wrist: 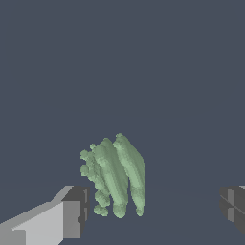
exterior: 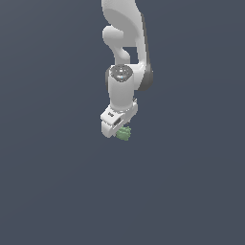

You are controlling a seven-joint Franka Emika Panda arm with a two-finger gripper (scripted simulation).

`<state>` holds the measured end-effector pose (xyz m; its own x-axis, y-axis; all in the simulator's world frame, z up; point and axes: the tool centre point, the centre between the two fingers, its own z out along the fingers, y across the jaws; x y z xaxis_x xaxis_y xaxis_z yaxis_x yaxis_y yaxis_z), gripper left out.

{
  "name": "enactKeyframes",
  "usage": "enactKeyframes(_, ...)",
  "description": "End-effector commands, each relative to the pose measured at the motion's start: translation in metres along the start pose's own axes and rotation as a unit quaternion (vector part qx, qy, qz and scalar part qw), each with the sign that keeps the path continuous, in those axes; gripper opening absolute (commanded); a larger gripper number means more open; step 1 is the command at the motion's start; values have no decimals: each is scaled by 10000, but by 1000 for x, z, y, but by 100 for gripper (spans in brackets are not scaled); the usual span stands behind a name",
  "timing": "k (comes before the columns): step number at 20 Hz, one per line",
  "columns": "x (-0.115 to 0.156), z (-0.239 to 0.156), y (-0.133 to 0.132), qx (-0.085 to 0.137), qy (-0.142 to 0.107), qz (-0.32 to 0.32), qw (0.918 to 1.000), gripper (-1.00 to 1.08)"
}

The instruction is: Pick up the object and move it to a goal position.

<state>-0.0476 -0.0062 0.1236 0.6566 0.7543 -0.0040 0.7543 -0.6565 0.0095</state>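
Gripper (exterior: 120,130) down low, jaws spread wide. Green object (wrist: 115,176) sitting between the fingers (wrist: 72,213), nearer one, not clamped, plain grey floor (exterior: 57,182) all round.

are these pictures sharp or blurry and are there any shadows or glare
Exterior view: flat even light, no cast shadows, a small shiny patch on the arm's joint cap. Wrist view: the green object has sharp, lumpy edges, and the gripper fingers look crisp.
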Motion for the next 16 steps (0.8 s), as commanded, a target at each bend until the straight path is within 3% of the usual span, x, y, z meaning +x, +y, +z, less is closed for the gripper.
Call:
enactKeyframes(1,-2,4,-5,9,4,-357,9994,100)
enactKeyframes(8,-7,13,-16,30,16,-1130,9936,100)
enactKeyframes(16,-10,19,-23,42,26,-1584,9874,100)
